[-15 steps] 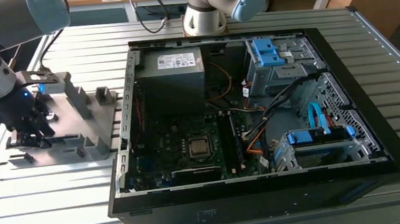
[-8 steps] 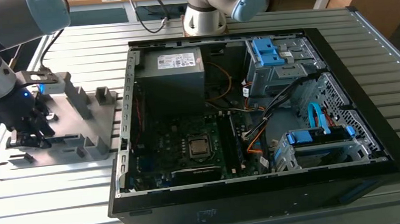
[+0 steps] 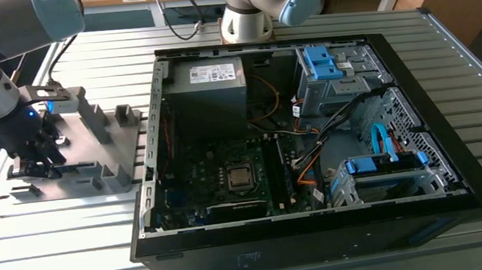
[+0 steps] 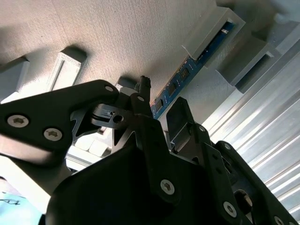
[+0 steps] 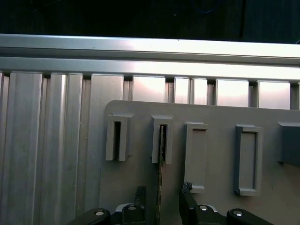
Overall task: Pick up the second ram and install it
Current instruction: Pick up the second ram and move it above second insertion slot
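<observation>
The second ram (image 4: 187, 70) is a thin blue stick with black chips, standing on edge in the slots of the grey fixture plate (image 3: 83, 178). In the first wrist view I see the ram (image 5: 160, 154) edge-on, running from a slotted block down between my fingers. My gripper (image 3: 35, 165) is low over the plate at the exterior view's left. In both wrist views the gripper (image 5: 161, 190) (image 4: 161, 101) straddles the stick, one black fingertip (image 5: 140, 192) on each side with small gaps, so it is open around the ram.
An open computer case (image 3: 309, 136) lies to the exterior view's right of the plate, with the motherboard (image 3: 239, 176), power supply (image 3: 212, 80) and blue drive cages (image 3: 379, 163) inside. Grey fixture blocks (image 3: 95, 116) rise from the plate. A second arm's base (image 3: 246, 20) stands at the back.
</observation>
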`<action>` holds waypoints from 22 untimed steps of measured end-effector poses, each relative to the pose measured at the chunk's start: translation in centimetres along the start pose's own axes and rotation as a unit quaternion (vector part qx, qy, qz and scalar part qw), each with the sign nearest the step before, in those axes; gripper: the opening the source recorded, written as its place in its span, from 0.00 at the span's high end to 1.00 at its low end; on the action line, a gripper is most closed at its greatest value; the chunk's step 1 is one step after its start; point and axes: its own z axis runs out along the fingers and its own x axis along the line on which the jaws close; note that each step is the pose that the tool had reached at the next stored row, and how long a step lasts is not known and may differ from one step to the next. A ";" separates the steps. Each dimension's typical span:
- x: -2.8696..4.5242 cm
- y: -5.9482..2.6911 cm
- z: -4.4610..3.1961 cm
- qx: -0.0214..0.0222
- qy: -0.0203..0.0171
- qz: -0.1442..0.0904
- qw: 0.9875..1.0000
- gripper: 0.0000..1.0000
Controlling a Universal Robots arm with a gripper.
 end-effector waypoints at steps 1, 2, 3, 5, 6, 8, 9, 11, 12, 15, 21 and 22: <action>0.00 0.00 0.00 0.000 0.000 0.000 1.000 0.59; 0.00 0.00 0.00 0.000 0.000 0.000 1.000 0.59; -0.01 0.00 0.00 0.000 0.000 0.000 1.000 0.60; -0.02 0.01 -0.01 0.000 0.000 0.000 1.000 0.64; -0.01 0.01 -0.01 0.000 0.000 0.000 1.000 0.65; 0.00 0.00 -0.01 0.000 0.000 0.000 1.000 0.65; 0.00 0.00 -0.01 0.000 0.000 0.000 1.000 0.65; 0.00 0.00 -0.01 0.000 0.000 0.000 1.000 0.65; 0.01 -0.01 0.13 0.001 0.000 0.000 1.000 0.65; -0.01 0.01 0.23 0.002 -0.001 0.000 1.000 0.65; 0.00 0.00 0.24 0.002 -0.001 0.000 1.000 0.65; 0.00 0.00 0.20 0.001 -0.001 0.000 1.000 0.65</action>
